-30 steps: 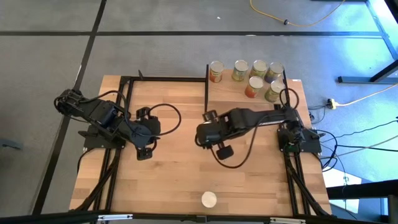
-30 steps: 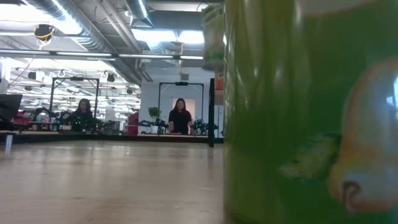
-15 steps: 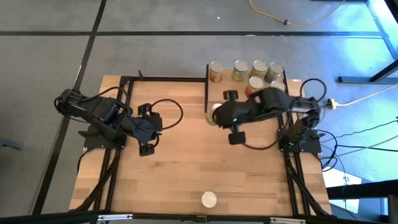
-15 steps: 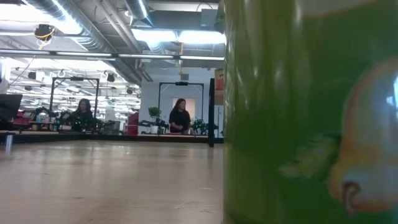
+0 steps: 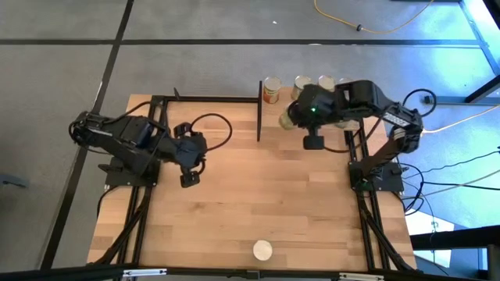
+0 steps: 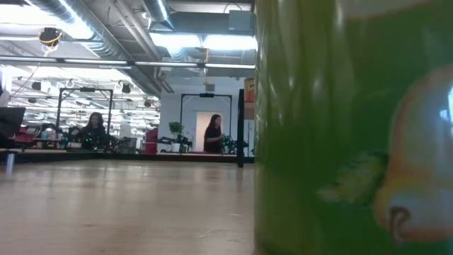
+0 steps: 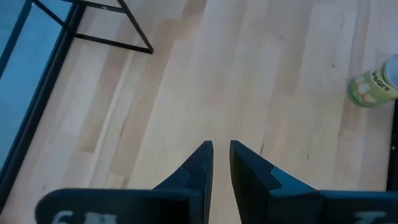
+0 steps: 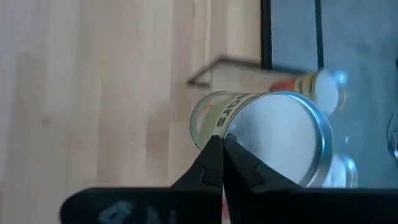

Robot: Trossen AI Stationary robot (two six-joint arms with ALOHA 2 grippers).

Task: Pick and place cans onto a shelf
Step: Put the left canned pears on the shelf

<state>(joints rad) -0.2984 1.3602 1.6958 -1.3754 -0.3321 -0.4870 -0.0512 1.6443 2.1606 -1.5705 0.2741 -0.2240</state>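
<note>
Right gripper (image 5: 291,119) hangs over the shelf (image 5: 269,125), its fingers clamped on a green-labelled can (image 5: 287,119) that lies tilted, its pale round top facing back toward the wrist. In the right wrist view the two dark fingers (image 8: 214,163) meet over the can's rim, and the label and shiny lid (image 8: 283,140) fill the space just ahead of them. Just beyond the held can, on the far side of the shelf, an orange-labelled can (image 5: 271,90) stands upright near the black upright side panel (image 5: 258,109). Beside it, several more cans (image 5: 301,80) peek out from behind the right arm; any others there are hidden by the arm.

Left gripper (image 5: 187,178) hovers well apart from the shelf, over bare tabletop (image 5: 226,211), its fingers (image 7: 200,163) drawn close with only a narrow slit between them and nothing held. Ahead of it and off to one side, a green-labelled can (image 7: 373,87) stands alone on the wood. That same can (image 5: 262,250) sits near the table's front edge in the high view and fills the right half of the low view (image 6: 354,127). People show in the room far behind.
</note>
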